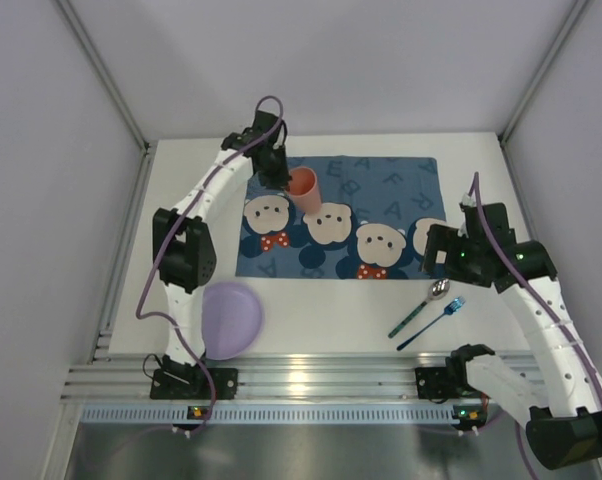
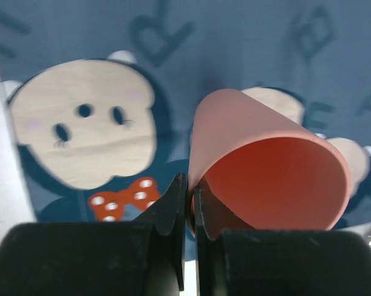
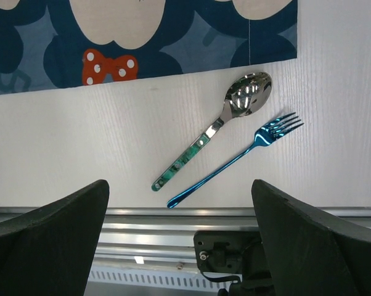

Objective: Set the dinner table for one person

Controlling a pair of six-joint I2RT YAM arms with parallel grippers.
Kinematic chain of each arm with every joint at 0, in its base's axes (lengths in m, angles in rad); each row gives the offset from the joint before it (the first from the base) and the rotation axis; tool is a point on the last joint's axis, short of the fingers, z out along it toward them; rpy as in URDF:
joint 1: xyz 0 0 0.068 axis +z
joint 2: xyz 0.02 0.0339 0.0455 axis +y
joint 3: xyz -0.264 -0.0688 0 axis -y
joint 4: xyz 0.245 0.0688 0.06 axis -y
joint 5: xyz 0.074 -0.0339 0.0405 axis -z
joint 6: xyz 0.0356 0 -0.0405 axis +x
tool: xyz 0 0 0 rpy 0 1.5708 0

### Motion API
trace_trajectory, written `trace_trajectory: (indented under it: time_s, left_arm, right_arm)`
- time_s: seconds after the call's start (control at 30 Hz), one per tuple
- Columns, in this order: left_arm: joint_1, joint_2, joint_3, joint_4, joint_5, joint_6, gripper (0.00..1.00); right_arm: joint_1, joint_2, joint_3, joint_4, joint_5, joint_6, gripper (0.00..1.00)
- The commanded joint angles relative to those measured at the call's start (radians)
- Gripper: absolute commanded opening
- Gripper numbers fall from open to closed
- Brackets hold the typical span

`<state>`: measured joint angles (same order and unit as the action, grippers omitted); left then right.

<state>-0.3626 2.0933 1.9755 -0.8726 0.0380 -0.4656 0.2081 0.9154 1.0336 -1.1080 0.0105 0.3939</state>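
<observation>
My left gripper [image 1: 279, 175] is shut on the near rim of a salmon-pink cup [image 1: 304, 188], one finger inside and one outside. In the left wrist view the gripper [image 2: 190, 197] holds the cup [image 2: 265, 160] tilted over the blue mouse-print placemat [image 1: 381, 190]. I cannot tell whether the cup touches the mat. My right gripper [image 1: 436, 250] is open and empty above the white dinner table [image 1: 321, 325], at the placemat's near right corner. In the right wrist view the gripper [image 3: 179, 191] hangs over a green-handled spoon [image 3: 216, 126] and a blue fork [image 3: 235, 161].
A lilac plate [image 1: 231, 318] lies on the table at the near left, beside the left arm. The spoon [image 1: 421, 305] and the fork [image 1: 431, 323] lie side by side at the near right. The ribbed aluminium rail [image 1: 311, 380] runs along the near edge. Grey walls enclose the table.
</observation>
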Motion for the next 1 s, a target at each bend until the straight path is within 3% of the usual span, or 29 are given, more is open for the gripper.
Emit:
trace_trajectory:
  time_s: [0.0,0.17,0.33,0.5,0.7,0.87,0.97]
  left_arm:
    - [-0.103,0.031,0.13,0.182,0.072,-0.064,0.0]
    - [-0.176,0.223,0.413,0.275,0.095,-0.138,0.0]
    - [-0.223,0.318,0.436,0.417,0.092,-0.229,0.0]
    - [-0.265,0.298,0.434,0.358,0.063,-0.165,0.0]
    - [-0.354,0.182,0.373,0.262,-0.029,-0.01,0.0]
    - [-0.481,0.108,0.338,0.155,-0.185,0.096,0.0]
    - [-0.516,0.041,0.298,0.133,-0.213,0.067,0.0]
  right_arm:
    - [-0.001,-0.026,0.016,0.008,-0.001,-0.009,1.0]
    - [-0.003,-0.053,0.039,-0.035,0.011,-0.01,1.0]
    - [-0.003,-0.087,0.059,-0.081,0.017,0.014,1.0]
    - [-0.003,-0.032,0.187,-0.041,-0.078,0.017,1.0]
    - [-0.001,0.27,0.495,0.031,-0.089,0.003,1.0]
    - [0.002,0.542,0.722,0.043,-0.046,-0.023,1.0]
    - [0.005,0.658,0.802,0.039,-0.017,-0.029,1.0]
